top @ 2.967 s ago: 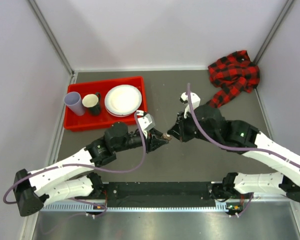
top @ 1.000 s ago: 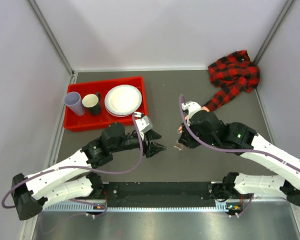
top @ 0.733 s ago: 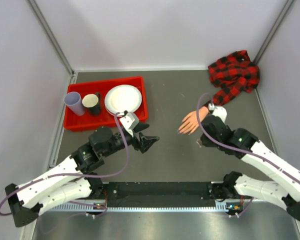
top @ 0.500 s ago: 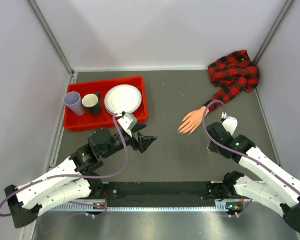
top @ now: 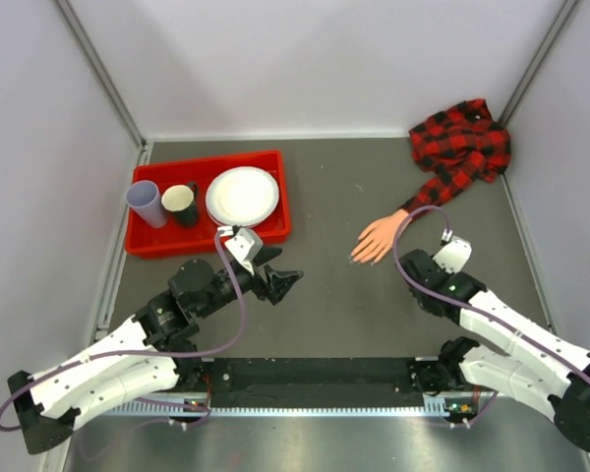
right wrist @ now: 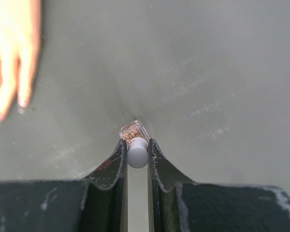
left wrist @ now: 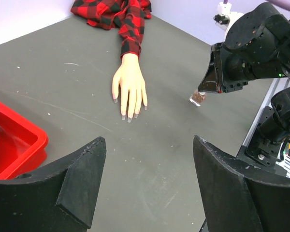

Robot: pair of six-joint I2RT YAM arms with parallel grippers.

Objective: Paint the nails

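1. Mannequin hand (top: pixel 379 239) lies flat, palm down, on the grey surface (top: pixel 324 315), right of centre.
2. Its long axis runs on a diagonal. The wrist sits in a red-and-black plaid sleeve (top: pixel 435 189) toward the far right corner, and the fingers point near-left, toward the left arm.
3. Nails (left wrist: pixel 128 117) sit at that near-left end, pale and slightly splayed.
4. Left tool (left wrist: pixel 149 142) is spread wide with nothing between the jaws. It faces the fingertips from well apart.
5. Right tool (right wrist: pixel 137 150) is pinching the pale cap of a small bottle (left wrist: pixel 198 98) with brownish glitter inside. It is near the hand on its right, apart from it.
6. Cannot tell whether the bottle touches the surface.
7. Red tray (top: pixel 147 246) at far left holds a plate (top: pixel 242 196) and two cups (top: pixel 146 203).
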